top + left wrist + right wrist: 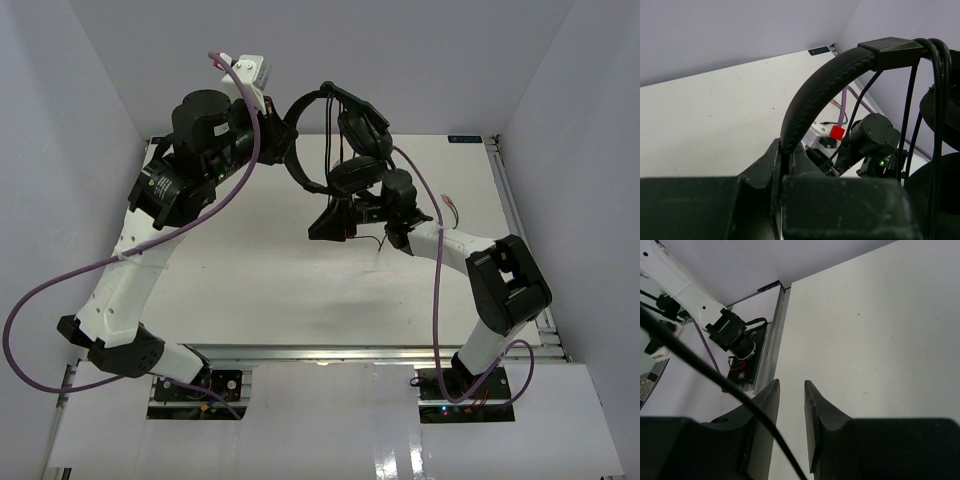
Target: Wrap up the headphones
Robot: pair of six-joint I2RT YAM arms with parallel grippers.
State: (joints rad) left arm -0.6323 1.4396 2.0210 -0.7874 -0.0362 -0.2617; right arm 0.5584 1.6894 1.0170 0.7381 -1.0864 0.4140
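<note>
The black headphones hang in the air over the far middle of the table. My left gripper (281, 137) is shut on the thin arched headband (303, 120), and the left wrist view shows the headband (812, 90) pinched between the fingers of this gripper (786, 150). The two earcups (358, 150) hang to the right of it, with cord strands running down beside them (935, 100). My right gripper (324, 222) is just below the earcups, with its jaws a little apart and nothing between them (791, 387). The thin black cord (690, 357) crosses in front of its left finger. A reddish plug tip (452, 206) lies on the table.
White walls enclose the table on three sides. A metal rail (510, 200) runs along the right edge. Purple robot cables (436, 250) loop beside both arms. The right arm's wrist (872, 135) sits close under the headphones. The left arm (700, 300) shows in the right wrist view.
</note>
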